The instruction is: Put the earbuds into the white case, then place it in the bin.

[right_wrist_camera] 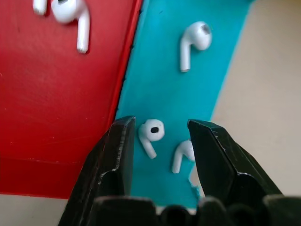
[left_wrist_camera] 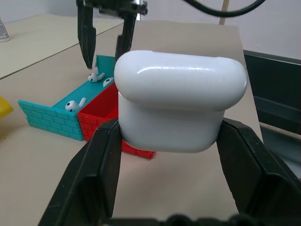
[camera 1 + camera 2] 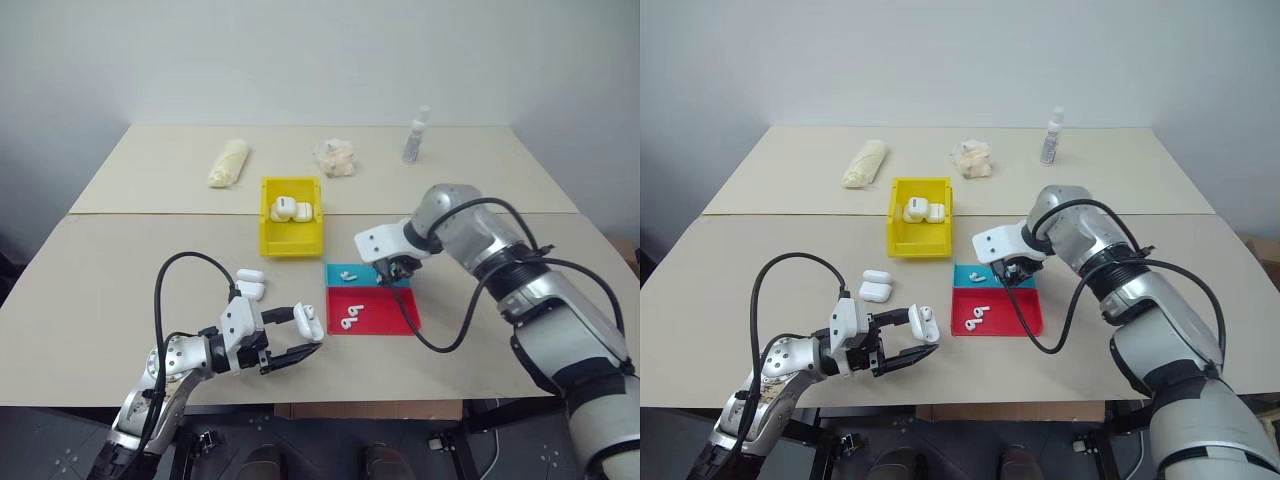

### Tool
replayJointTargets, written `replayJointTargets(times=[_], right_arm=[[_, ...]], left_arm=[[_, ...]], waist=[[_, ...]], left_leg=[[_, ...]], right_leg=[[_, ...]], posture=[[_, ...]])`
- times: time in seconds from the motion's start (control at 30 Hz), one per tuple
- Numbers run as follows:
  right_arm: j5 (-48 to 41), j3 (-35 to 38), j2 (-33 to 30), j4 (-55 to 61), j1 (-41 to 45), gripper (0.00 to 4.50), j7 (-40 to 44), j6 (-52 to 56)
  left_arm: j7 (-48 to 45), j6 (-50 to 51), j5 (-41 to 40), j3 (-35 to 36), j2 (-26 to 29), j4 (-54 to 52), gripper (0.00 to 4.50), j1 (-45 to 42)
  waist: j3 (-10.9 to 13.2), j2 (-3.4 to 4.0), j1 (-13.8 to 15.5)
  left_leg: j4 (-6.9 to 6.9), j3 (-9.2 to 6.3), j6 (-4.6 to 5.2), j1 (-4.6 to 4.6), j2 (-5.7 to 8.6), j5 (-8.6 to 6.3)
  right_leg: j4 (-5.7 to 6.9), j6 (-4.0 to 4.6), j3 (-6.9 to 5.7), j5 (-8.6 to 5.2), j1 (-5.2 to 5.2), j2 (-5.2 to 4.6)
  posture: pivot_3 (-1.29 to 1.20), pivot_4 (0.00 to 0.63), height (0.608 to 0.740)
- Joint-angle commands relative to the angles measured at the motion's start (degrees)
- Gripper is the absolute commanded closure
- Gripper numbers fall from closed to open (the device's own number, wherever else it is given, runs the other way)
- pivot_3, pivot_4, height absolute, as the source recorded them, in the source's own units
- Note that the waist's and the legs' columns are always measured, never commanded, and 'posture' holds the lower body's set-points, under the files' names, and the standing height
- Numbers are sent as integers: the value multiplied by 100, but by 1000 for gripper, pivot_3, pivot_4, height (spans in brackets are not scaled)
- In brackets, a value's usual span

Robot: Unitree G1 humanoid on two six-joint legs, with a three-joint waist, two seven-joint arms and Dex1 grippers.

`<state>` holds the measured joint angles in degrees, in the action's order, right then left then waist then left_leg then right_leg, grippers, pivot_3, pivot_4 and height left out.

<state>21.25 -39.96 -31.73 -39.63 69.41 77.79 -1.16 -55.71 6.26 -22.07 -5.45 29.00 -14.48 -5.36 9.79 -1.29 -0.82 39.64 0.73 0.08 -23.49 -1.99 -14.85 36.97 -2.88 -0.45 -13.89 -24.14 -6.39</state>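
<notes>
Right end effector point(image 1: 157, 141) finger partly hides one of the earbuds point(image 1: 182, 155); red tray section point(image 1: 56, 94) cut by frame edge; white case point(image 2: 178, 106) base hidden between left fingers.

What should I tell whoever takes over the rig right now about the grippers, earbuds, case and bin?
Left gripper: shut on a white case, held above the table, lid open.
Right gripper: open, over the teal tray section, straddling an earbud.
Earbuds lie in the teal and red tray sections.
Yellow bin holds finished cases; two spare cases sit on the table.
Left: load earbuds, bin the case.
</notes>
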Motion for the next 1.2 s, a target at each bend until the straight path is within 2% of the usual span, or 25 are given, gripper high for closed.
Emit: replayJointTargets(times=[0.03, 0.2, 0.63, 1.2], right_arm=[[203, 99, 93, -385, 266, 2212, -114, -387], [283, 145, 166, -760, 301, 2212, 42, -885], [682, 109, 238, -1477, 474, 2212, -353, -2305], [919, 162, 305, -1766, 475, 2212, -493, -2963]], left_arm=[[84, -23, -13, 10, -10, -283, 1758, 34], [169, 9, -31, 31, 27, -389, 1758, 125], [303, 17, -6, 6, 25, -438, 1758, 158], [403, -7, 4, -79, -13, -446, 1758, 133]], waist=[[0, 0, 0], [1, 1, -7], [1, 2, -14], [1, 2, -17]], left_leg=[[0, 0, -1, 0, 0, 1], [-1, 1, -3, 1, 0, 2], [-1, 3, -6, 7, -1, 3], [-3, 8, -7, 16, -1, 4]], right_leg=[[0, 0, 0, 0, 0, 0], [0, 0, 2, 0, -1, 0], [4, 0, 4, 0, 2, 0], [7, 0, 11, 0, 5, 1]], posture=[[0, 150, 740], [0, 150, 740], [0, 150, 740], [0, 150, 740]])
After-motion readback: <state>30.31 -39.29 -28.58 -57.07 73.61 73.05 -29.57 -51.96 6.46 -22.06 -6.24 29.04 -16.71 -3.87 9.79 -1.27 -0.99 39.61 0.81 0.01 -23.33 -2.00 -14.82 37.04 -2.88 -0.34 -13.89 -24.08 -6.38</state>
